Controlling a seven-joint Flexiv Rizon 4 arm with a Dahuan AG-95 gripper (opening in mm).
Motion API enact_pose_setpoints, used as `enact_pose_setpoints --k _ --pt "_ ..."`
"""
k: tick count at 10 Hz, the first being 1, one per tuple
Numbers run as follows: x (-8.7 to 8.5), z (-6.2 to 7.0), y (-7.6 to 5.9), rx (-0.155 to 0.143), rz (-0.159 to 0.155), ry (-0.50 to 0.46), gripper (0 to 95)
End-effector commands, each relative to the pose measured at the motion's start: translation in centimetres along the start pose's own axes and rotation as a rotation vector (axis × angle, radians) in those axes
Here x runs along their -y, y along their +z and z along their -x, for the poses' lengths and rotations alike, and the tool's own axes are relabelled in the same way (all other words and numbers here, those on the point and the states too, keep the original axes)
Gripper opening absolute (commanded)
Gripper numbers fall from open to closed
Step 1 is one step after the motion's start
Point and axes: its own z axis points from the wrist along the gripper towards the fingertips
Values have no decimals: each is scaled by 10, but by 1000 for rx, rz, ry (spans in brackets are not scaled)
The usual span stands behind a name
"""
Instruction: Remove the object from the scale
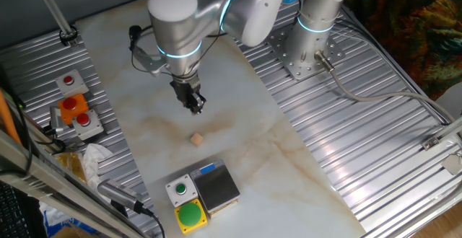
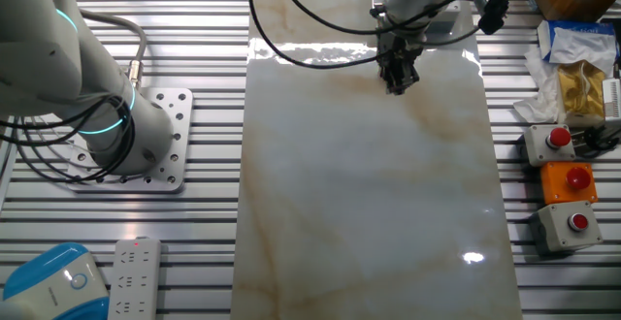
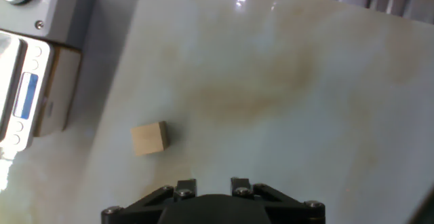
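Note:
The tiny tan wooden cube [image 1: 196, 139] lies on the marble tabletop, off the scale, with bare table between them. In the hand view the cube [image 3: 149, 139] sits left of centre. The scale [image 1: 217, 187], with a dark plate and a blue mark, stands at the front edge, and its plate is bare. In the hand view the scale [image 3: 30, 91] is at the left edge. My gripper [image 1: 195, 109] hangs above the table behind the cube, apart from it, open and empty. It also shows in the other fixed view [image 2: 396, 85] and in the hand view [image 3: 213, 183].
A grey box with a small green button [image 1: 180, 189] and a yellow box with a big green button [image 1: 191, 215] stand beside the scale. Red-button boxes [image 1: 74, 113] sit on the left rack. The arm's base [image 1: 307, 50] stands at the back.

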Motion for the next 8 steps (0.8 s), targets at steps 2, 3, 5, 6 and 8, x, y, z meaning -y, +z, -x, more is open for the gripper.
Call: enact_pose_setpoints --k 2,3,5,6,8 --pt "2 10 -8 -1 -3 23 0" --pt "4 11 -10 -1 -9 20 0" --pt "6 12 -16 -2 -9 18 0" --pt "6 12 -16 8 1 26 0" --pt "7 11 -17 8 10 28 0"
